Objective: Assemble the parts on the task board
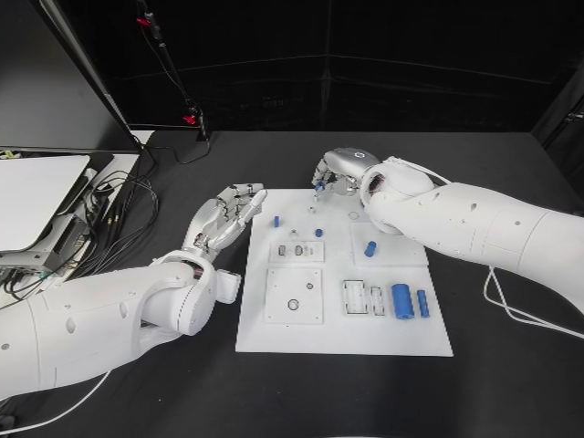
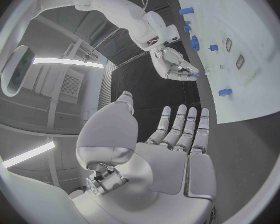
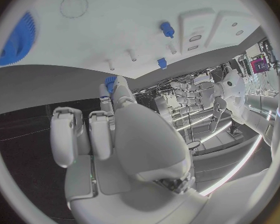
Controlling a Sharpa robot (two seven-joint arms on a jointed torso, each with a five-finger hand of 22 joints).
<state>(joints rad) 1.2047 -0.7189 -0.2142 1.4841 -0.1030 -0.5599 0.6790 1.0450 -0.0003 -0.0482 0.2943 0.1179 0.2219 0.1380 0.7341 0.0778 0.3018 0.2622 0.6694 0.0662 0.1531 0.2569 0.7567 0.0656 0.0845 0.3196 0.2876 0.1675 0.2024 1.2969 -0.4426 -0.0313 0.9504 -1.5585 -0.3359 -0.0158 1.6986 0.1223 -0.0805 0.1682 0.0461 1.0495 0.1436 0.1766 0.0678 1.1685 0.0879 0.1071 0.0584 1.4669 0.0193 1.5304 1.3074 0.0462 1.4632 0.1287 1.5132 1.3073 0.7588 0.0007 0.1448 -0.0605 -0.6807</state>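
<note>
Currently my right hand (image 1: 339,172) sits at the upper edge of the task board (image 1: 371,338), upper centre of frame, fingers pinching a small blue part (image 3: 110,82) (right wrist view shows it at the fingertips). My left hand (image 1: 226,216) lies just off the board's left edge, fingers straight and spread, holding nothing. Two blue cylinders (image 1: 401,301) lie at the board's lower right; more small parts (image 1: 276,221) are scattered across its upper half.
</note>
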